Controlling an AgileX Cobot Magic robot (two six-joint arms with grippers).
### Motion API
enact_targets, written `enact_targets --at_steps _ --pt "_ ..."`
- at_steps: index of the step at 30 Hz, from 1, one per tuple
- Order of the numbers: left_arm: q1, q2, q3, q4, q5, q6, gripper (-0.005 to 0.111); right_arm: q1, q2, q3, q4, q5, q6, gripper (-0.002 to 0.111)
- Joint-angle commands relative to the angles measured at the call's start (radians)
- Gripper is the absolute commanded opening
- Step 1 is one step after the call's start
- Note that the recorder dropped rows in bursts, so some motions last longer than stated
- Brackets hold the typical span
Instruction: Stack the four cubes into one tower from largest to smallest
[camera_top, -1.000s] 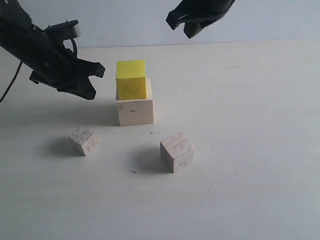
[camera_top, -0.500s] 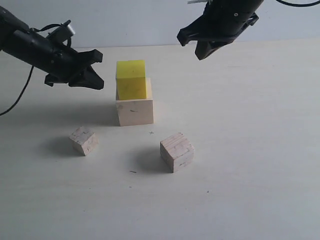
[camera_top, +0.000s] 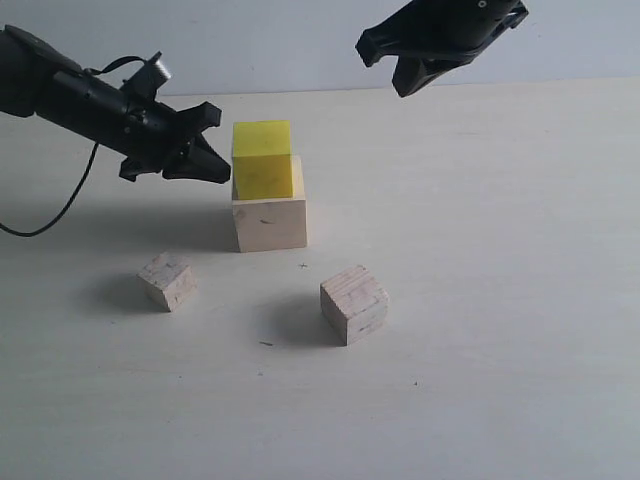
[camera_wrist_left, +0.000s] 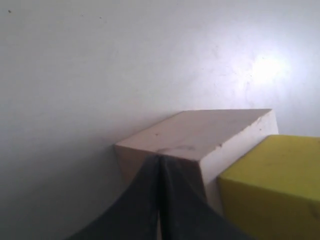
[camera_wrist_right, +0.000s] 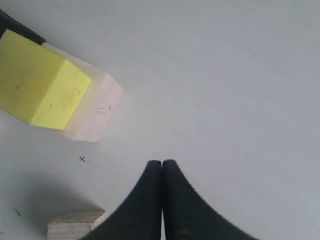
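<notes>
While the yellow cube sits on the large cube just beside the clenched left end effector, the right end effector, also clenched, hangs well apart, both empty.

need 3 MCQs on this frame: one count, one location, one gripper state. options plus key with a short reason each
1. How many cubes rest directly on the table?
A) one
B) two
C) three

2. Where does the yellow cube sit?
A) on the table
B) on the large pale cube
C) on the small cube

3. What state is the right gripper in?
A) shut, holding nothing
B) shut on the yellow cube
C) open around the grainy cube

Key:
1 C: the large pale cube, the small cube and the grainy cube all stand on the table.
2 B: it rests on that cube's top, offset toward one edge.
3 A: the right wrist view shows the fingers pressed together with nothing between them.
</notes>
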Motion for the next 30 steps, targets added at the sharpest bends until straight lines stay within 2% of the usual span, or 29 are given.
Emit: enact_targets --at_steps 1,14,18,23,30 --pt "-0.013 0.01 -0.008 -0.034 0.012 0.019 0.0 -0.006 -0.018 0.001 -0.002 -0.012 0.004 0.0" --pt "-0.036 0.01 -0.008 -0.042 0.018 0.043 0.0 -0.006 -0.022 0.001 -0.002 0.005 0.007 0.0" --pt "-0.036 0.01 -0.008 0.027 0.059 -0.001 0.0 -0.006 -0.035 0.001 -0.002 0.005 0.007 0.0" --pt "-0.038 -0.026 0.043 0.018 0.055 0.012 0.0 -0.006 -0.043 0.001 -0.005 0.003 0.007 0.0" --pt "-0.042 -0.032 0.045 -0.007 0.085 0.019 0.0 -0.006 -0.042 0.001 -0.005 0.003 0.008 0.0"
